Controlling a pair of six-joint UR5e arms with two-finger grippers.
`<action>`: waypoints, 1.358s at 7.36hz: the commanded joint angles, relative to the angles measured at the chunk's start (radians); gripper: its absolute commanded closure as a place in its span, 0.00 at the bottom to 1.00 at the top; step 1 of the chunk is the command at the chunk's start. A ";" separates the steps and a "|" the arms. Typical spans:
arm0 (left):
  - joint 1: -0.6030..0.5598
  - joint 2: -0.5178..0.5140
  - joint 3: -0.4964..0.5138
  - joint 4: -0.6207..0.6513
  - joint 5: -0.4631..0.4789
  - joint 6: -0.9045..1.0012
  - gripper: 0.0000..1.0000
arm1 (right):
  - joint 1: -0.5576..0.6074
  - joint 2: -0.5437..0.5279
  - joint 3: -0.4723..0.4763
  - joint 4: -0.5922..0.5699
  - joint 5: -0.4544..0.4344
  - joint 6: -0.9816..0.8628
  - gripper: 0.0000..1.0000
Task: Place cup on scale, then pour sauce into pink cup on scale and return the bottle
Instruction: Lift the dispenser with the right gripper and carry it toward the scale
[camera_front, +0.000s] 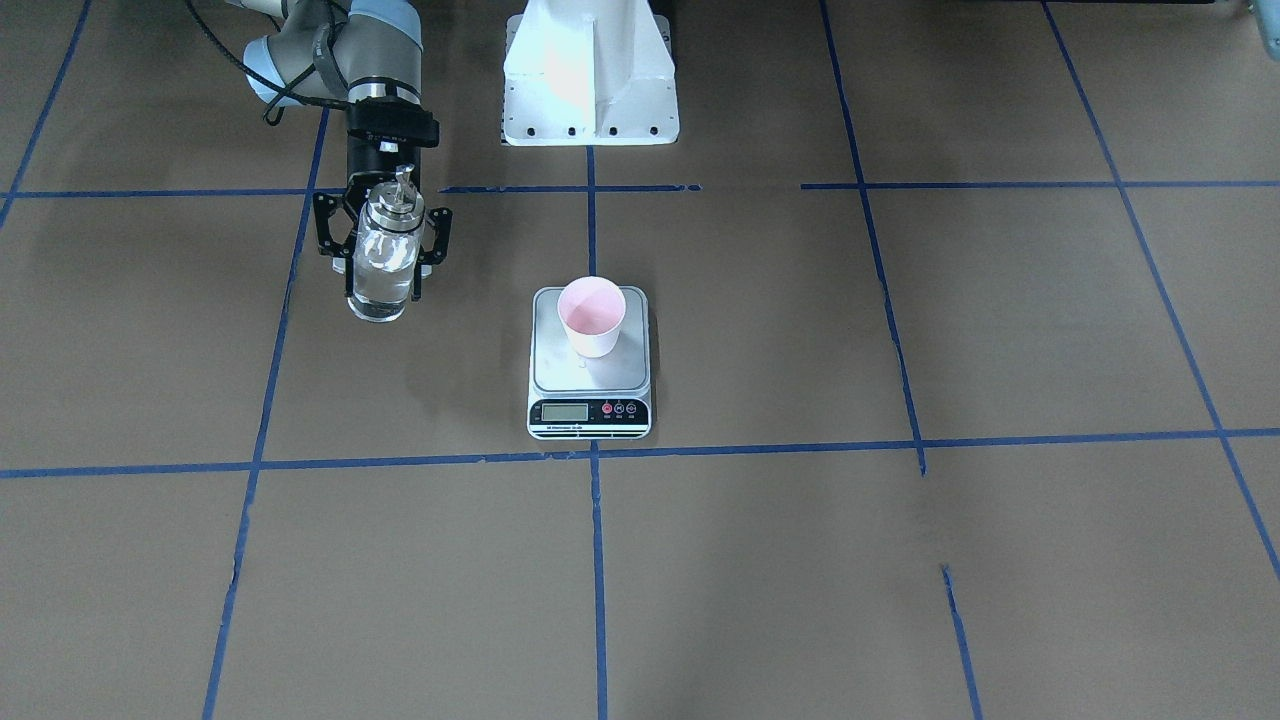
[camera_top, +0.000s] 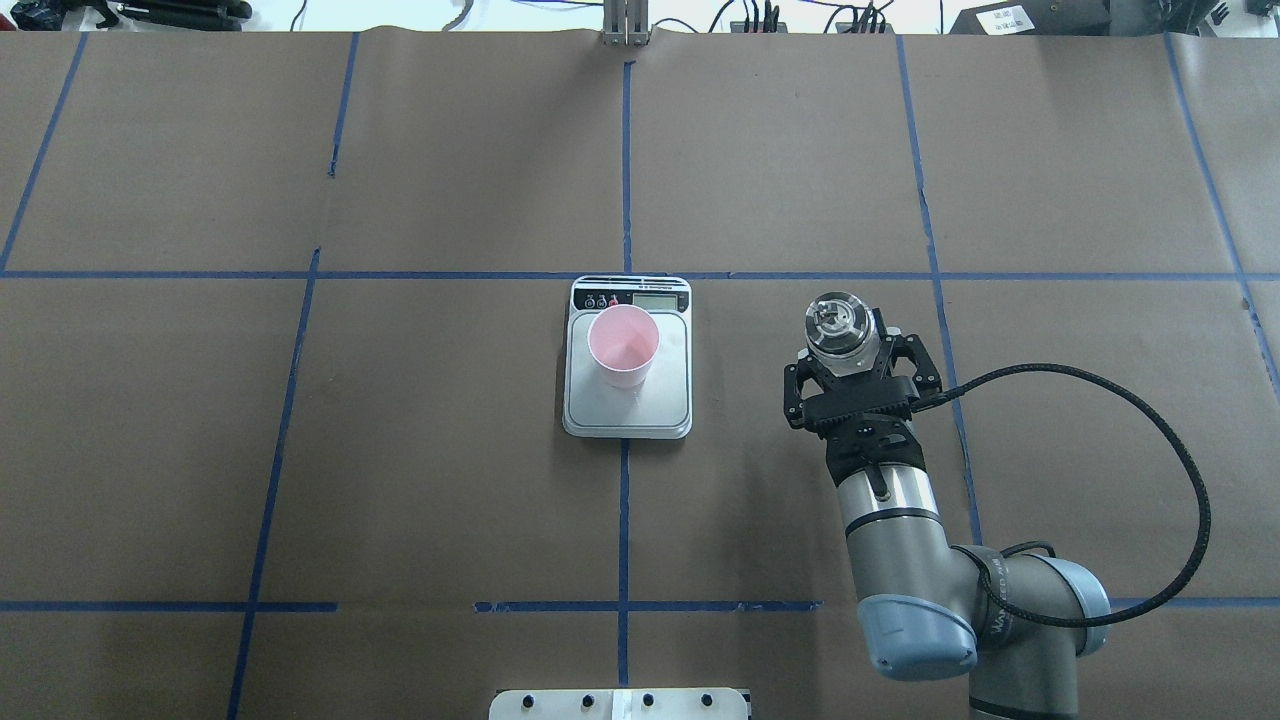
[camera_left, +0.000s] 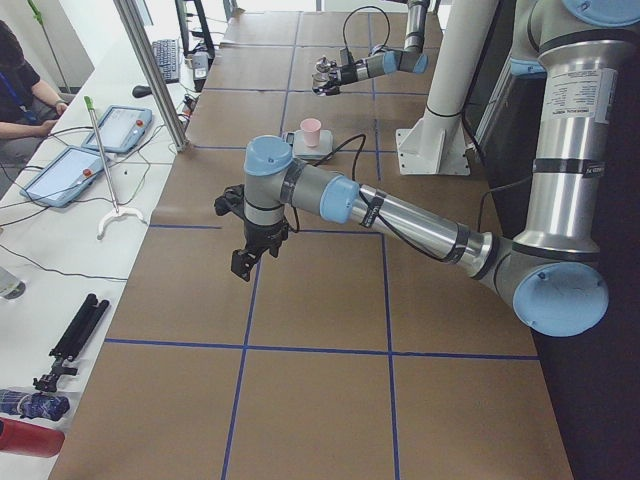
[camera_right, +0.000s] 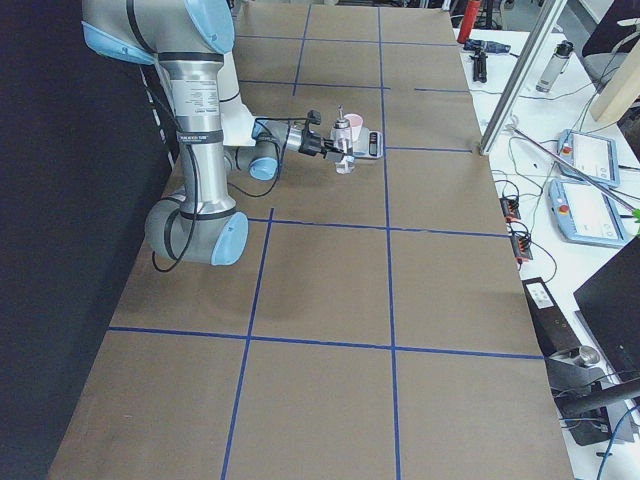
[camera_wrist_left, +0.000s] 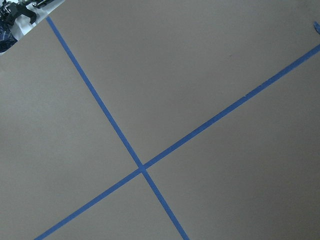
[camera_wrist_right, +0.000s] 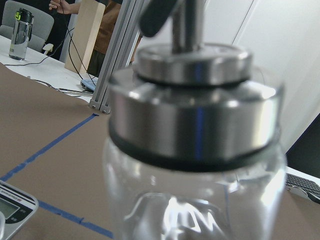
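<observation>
Right end effector (camera_front: 385, 262): horizontal, fingers (camera_front: 352, 270) closed in on either side of the bottle (camera_front: 384, 245), pads against the glass. Firm hold on it.

Bottle: upright between the fingers, thin spout (camera_front: 404, 182) on top. The right wrist view is filled with its silver collar (camera_wrist_right: 195, 125), out of focus. The sauce (camera_front: 378, 290) shows clear through the glass, filling most of the body. Whether the base touches the table (camera_front: 800, 560) cannot be made out.

Scale (camera_front: 560, 372): flat on the table, off to the left of the right end effector and clearly apart from it. The display strip (camera_front: 564, 411) faces away from the robot. One corner of the scale shows at the lower left edge of the right wrist view.

Cup (camera_front: 592, 315): upright on the weighing plate, roughly mid-plate, mouth open upward and the pink inside showing. It has no contact with the bottle or with either end effector. Any liquid in it cannot be seen.

Left end effector (camera_left: 250, 258): seen only in the left side view, pointing down above the table, far from the scale and cup on the side away from the right end effector. How far open it stands cannot be told. Its wrist view shows brown table and crossing blue tape lines (camera_wrist_left: 142, 167), with some black gear in the upper left corner.
</observation>
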 joint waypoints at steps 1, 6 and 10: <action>0.000 0.011 0.000 0.000 -0.011 0.000 0.00 | 0.021 0.076 0.002 -0.230 0.003 -0.002 1.00; -0.006 0.013 0.009 0.001 -0.011 0.000 0.00 | 0.053 0.221 0.003 -0.683 0.036 -0.002 1.00; -0.006 0.020 0.011 0.001 -0.011 0.000 0.00 | 0.055 0.285 0.000 -0.934 0.036 0.000 1.00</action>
